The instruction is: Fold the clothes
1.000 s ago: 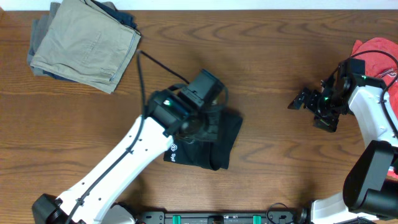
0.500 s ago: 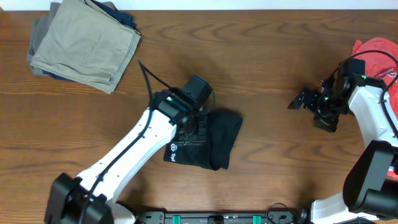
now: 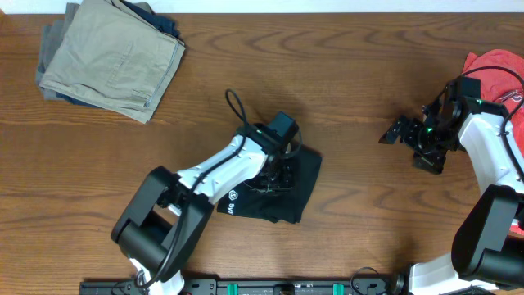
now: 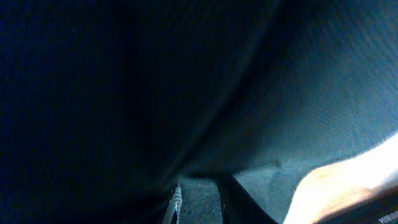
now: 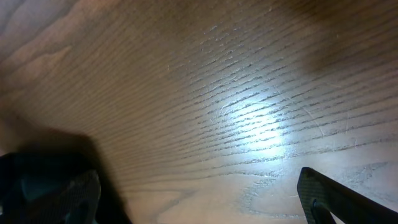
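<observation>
Wooden table; left gripper buried in black clothes, grip unreadable; right gripper spread wide.

This looks like a robotics lab bench, not a home. A brown wood-grain table fills the overhead view. A white-and-black left arm and right arm rise from its near edge, where a black mounting rail with green fittings runs. A black cable loops loose above the left arm. Clothes lie apart on the table: folded khaki trousers, a red T-shirt and a black garment.
</observation>
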Available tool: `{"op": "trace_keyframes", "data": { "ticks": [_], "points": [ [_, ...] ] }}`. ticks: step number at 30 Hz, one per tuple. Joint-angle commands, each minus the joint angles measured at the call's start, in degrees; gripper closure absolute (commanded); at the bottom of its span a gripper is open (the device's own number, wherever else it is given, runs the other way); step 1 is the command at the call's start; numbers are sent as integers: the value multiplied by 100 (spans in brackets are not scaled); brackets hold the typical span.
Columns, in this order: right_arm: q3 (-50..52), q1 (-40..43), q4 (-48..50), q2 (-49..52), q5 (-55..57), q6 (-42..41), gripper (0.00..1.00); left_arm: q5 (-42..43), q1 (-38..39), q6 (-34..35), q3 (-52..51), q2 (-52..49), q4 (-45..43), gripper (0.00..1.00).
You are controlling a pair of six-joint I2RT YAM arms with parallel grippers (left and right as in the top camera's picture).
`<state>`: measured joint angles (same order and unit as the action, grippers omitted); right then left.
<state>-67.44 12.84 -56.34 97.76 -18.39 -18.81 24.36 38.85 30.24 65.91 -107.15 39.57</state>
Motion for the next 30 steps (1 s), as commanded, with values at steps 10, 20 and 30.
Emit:
{"op": "trace_keyframes", "data": {
  "ticks": [10, 20, 30],
  "points": [
    [-81, 22, -4, -111, 2, 66, 1, 267, 109, 68, 317, 389, 782, 86],
    [-79, 22, -4, -111, 2, 63, 1, 264, 140, 68, 348, 1231, 1257, 85],
    [-81, 22, -4, -111, 2, 66, 1, 262, 695, 579, -76, 699, 570, 85]
  ]
}}
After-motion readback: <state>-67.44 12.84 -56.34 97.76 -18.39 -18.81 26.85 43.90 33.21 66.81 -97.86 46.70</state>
